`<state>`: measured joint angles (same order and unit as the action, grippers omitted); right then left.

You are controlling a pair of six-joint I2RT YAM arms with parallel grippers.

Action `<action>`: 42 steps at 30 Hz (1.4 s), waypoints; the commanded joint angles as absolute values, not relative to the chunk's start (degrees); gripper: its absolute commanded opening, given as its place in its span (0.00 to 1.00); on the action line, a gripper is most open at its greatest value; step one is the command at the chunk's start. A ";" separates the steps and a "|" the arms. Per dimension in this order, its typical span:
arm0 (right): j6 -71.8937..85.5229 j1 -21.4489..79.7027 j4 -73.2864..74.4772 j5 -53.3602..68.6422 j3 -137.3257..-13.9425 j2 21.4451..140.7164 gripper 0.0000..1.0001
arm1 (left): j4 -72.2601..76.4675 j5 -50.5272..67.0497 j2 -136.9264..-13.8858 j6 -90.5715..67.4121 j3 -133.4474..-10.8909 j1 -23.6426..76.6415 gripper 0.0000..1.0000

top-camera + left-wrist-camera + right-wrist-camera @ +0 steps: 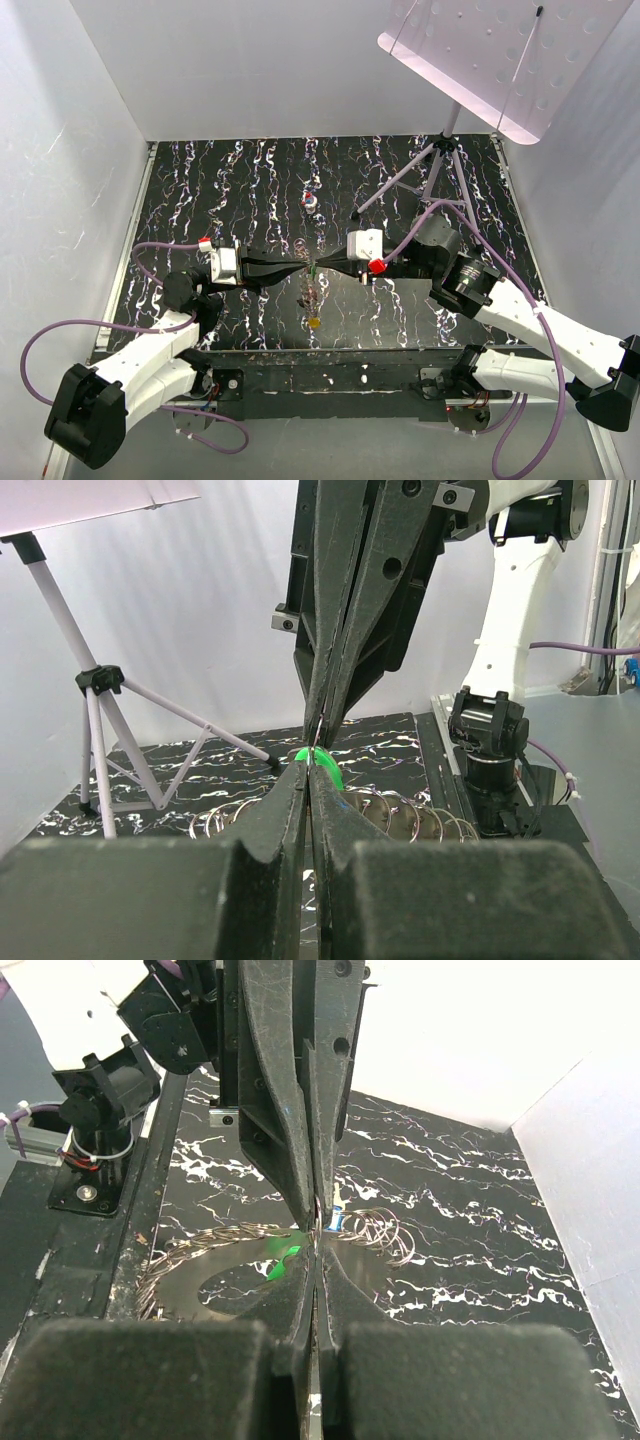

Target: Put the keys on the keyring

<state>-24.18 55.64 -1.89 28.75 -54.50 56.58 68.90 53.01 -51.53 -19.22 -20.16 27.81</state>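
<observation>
Left gripper (304,267) faces right gripper (321,267) over black marbled table (200,190), white walls (60,150).

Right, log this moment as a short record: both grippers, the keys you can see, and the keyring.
left gripper: shut, tip to tip with the right one
right gripper: shut
green key: at the meeting fingertips; which gripper pinches it is unclear
yellow key: nearer the arm bases than the fingertips, top view
keyring: close beside the fingertips; held or not, cannot tell
</observation>
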 commanded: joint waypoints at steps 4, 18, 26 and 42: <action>-23.82 55.81 -4.57 29.53 -55.37 55.90 0.01 | 70.58 51.24 -50.54 -18.81 -20.30 27.42 0.00; -23.03 55.81 -5.62 29.00 -55.02 56.43 0.01 | 71.81 51.94 -51.15 -19.86 -20.39 27.42 0.00; -22.68 55.90 -5.89 29.27 -55.02 56.69 0.01 | 71.98 51.94 -51.42 -20.13 -20.39 27.42 0.00; -21.36 55.90 -6.24 29.27 -54.84 56.95 0.01 | 72.60 52.21 -51.68 -20.39 -20.48 27.42 0.00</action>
